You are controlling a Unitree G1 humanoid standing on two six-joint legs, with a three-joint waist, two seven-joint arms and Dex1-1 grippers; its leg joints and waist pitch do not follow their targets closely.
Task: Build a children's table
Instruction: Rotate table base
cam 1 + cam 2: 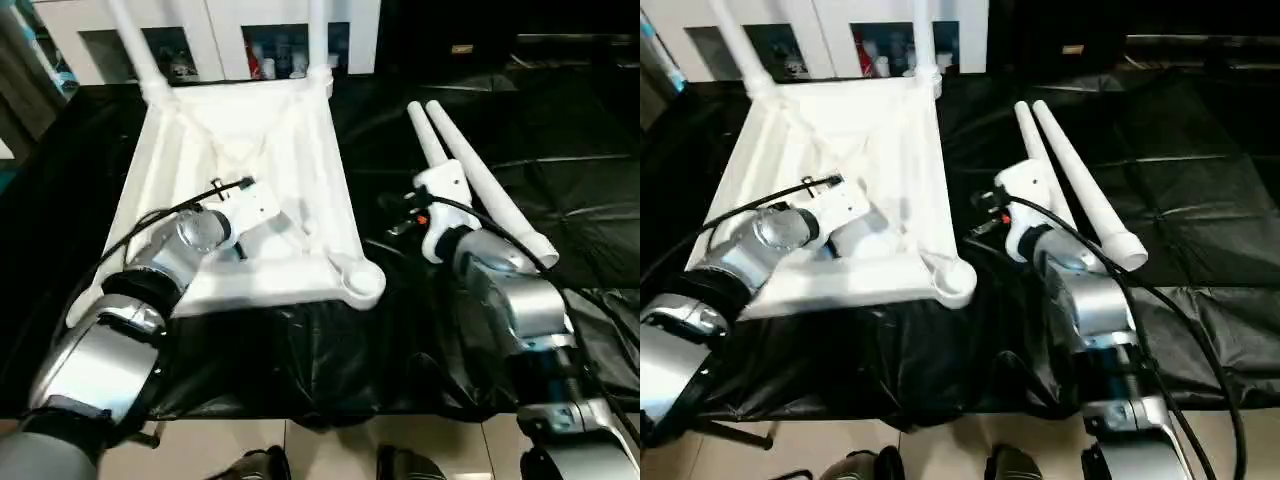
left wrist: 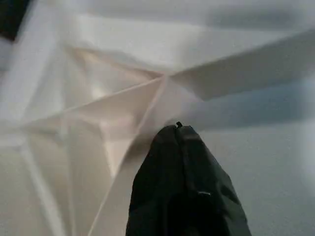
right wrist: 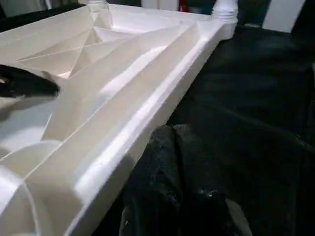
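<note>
The white table top (image 1: 300,150) lies upside down on the black cloth, ribbed underside up. Two legs (image 1: 135,45) stand in its far corner sockets, while the near right socket (image 1: 360,283) is bare. Two loose legs (image 1: 480,190) lie side by side on the cloth to the right. My left gripper (image 2: 178,129) is shut, its tip over the ribs in the middle of the underside. The right gripper (image 3: 172,132) is shut with nothing in it, just outside the top's right rim (image 3: 162,93) and beside the loose legs.
A white cabinet with glass doors (image 1: 230,30) stands behind the work surface. Wrinkled black cloth (image 1: 560,130) covers the surface out to the right and to the front edge. Pale floor tiles (image 1: 330,450) show below that edge.
</note>
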